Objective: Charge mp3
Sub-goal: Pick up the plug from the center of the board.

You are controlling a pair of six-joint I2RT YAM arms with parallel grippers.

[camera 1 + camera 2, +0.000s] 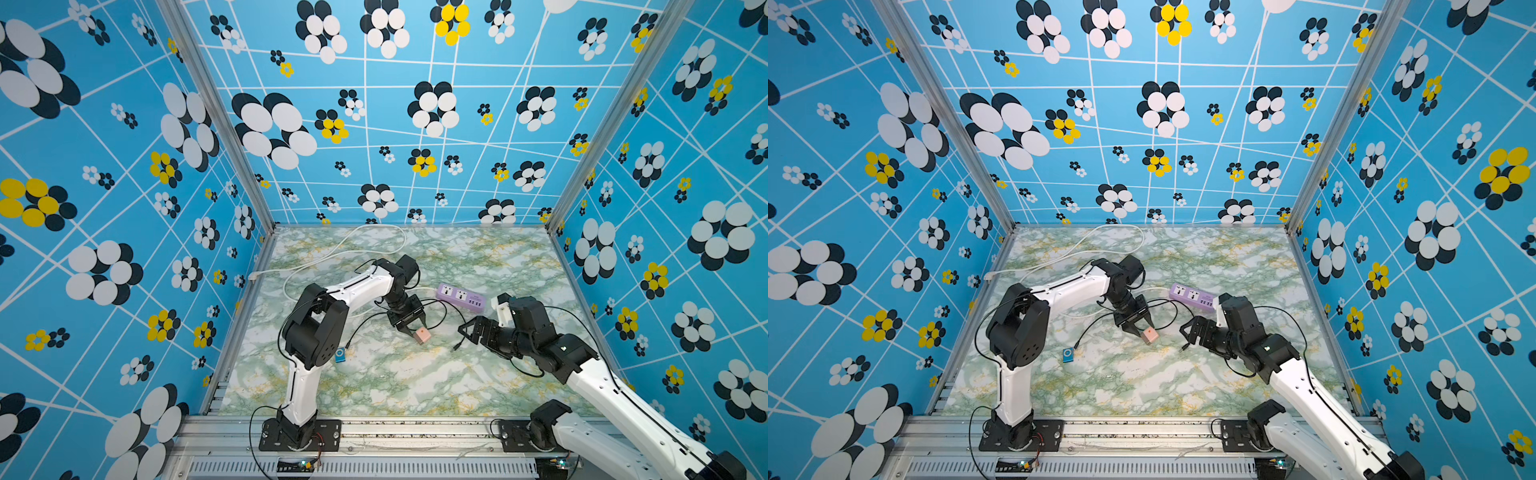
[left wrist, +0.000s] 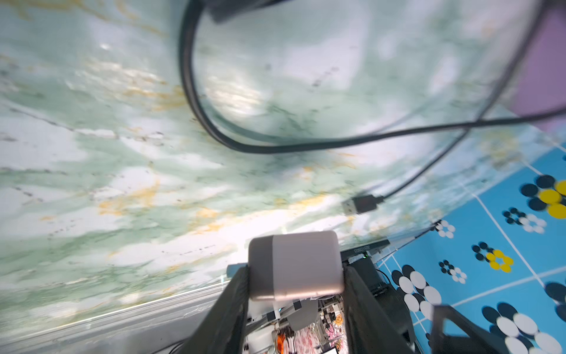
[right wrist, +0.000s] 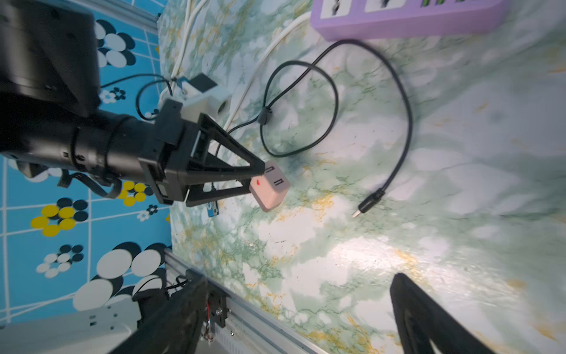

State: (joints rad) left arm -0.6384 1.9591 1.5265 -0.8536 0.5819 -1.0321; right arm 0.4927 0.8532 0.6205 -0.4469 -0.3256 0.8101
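One green-and-white marbled desk [image 1: 415, 386] carries two white-and-black robot arms and four loose things. The one tiny flat blue mp3 [image 1: 340, 355] with its pale control ring lies near the desk's left edge, towards the front, beside the left arm's elbow; it shows in both top views [image 1: 1068, 354]. The small plug of the one thin black cable [image 3: 398, 101] lies just beside it. The left gripper [image 1: 415, 329] is clenched on the one small pink cube charger [image 2: 294, 265] near the desk's middle, a finger pressed to each side; whether the cube rests on the desk I cannot tell. The right gripper [image 1: 467, 328] stands spread wide and holds nothing, near the cable's larger plug [image 3: 367, 205]. The one long lilac power strip [image 1: 461, 297] lies behind both grippers, and its one white cord [image 1: 332, 249] loops towards the far left corner. Bare marble runs along the front edge between the arm bases and across the far right corner.
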